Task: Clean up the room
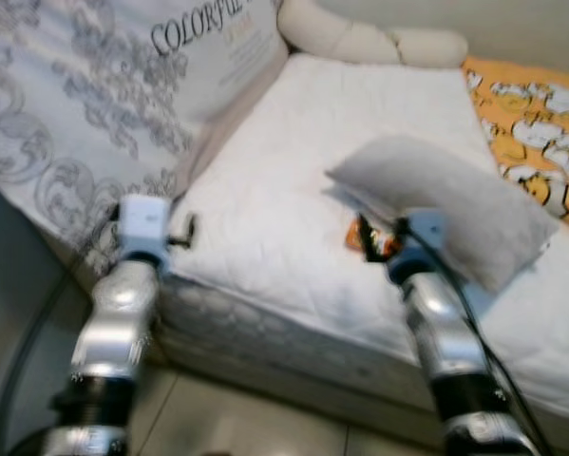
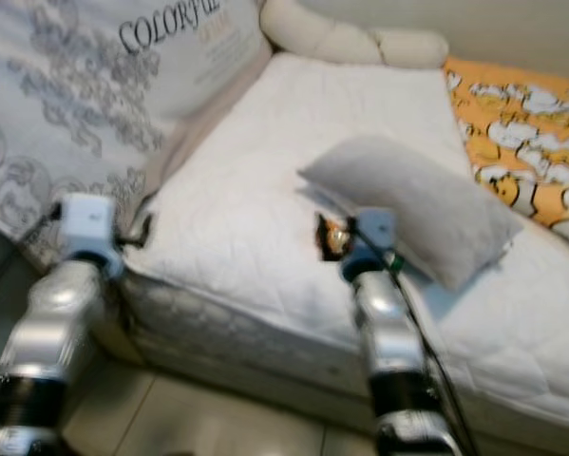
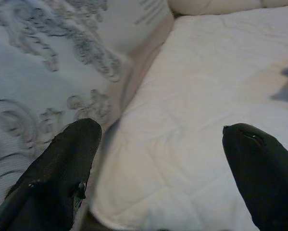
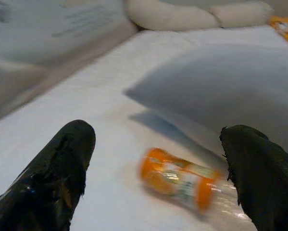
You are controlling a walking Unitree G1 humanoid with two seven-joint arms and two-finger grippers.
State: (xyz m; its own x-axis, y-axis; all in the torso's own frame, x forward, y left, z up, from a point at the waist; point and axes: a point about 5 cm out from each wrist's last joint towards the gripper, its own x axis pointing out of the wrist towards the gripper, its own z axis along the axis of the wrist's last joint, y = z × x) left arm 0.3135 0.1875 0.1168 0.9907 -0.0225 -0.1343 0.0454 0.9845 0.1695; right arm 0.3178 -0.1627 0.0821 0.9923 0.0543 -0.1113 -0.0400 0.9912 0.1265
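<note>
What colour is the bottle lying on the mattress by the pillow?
The bottle is orange and pale on its label, clearest in the right wrist view.

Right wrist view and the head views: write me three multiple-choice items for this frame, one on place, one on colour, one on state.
1. Where does the bottle lie?
A. on the floor
B. on the mattress beside the pillow
C. on top of the pillow

2. What colour are the ends of the bottle's label?
A. orange
B. blue
C. green

3. How is the right pincer?
A. shut on the bottle
B. shut and empty
C. open, bottle ahead between its fingers

Answers: 1 B, it lies on its side on the white mattress below the pillow's edge. 2 A, both ends of the label show orange. 3 C, the two black fingers stand wide apart, not touching the bottle.
</note>
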